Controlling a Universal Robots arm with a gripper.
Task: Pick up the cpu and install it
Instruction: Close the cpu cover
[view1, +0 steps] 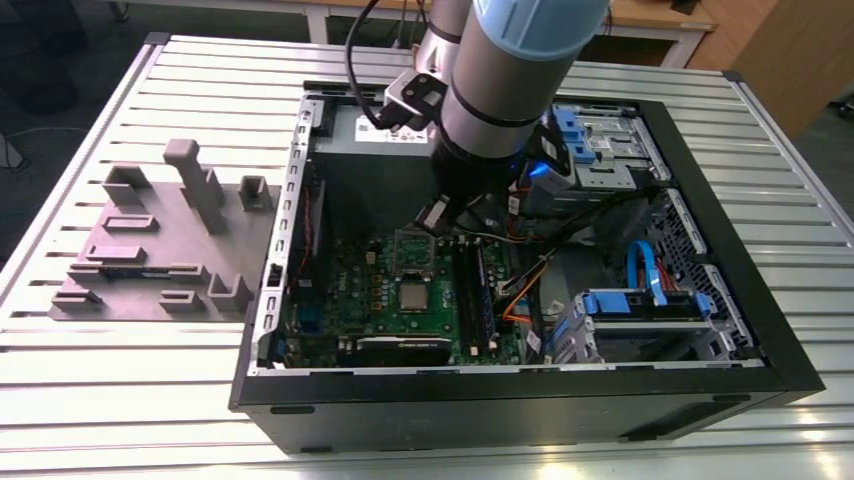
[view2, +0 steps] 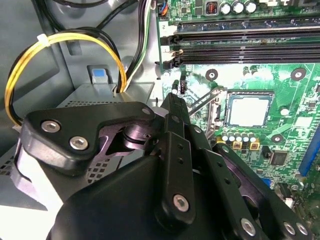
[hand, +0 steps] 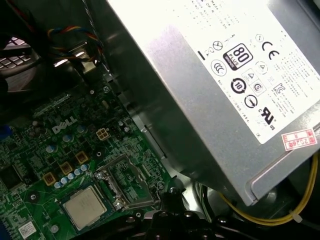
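Observation:
The cpu (view1: 414, 297), a small square chip with a silver-grey top, lies flat in the socket of the green motherboard (view1: 350, 300) inside the open computer case. It shows in both wrist views as well (view2: 248, 110) (hand: 85, 206). The socket's metal frame (hand: 131, 186) is flipped open beside the chip. My gripper (view1: 447, 215) hangs a little above the board, off to one side of the chip and over the open frame's end. Its fingers (view2: 172, 100) are shut with nothing between them, and a thin metal lever (view2: 202, 102) runs close past the tip (hand: 170, 192).
A silver power supply (hand: 225, 75) stands close beside my gripper, with yellow cables (view2: 65, 45) looping from it. Black memory slots (view2: 240, 40) run along the board. Drive cages with blue parts (view1: 641, 300) occupy the exterior view's right. A grey-purple fixture block (view1: 160, 250) sits on the slatted table outside the case.

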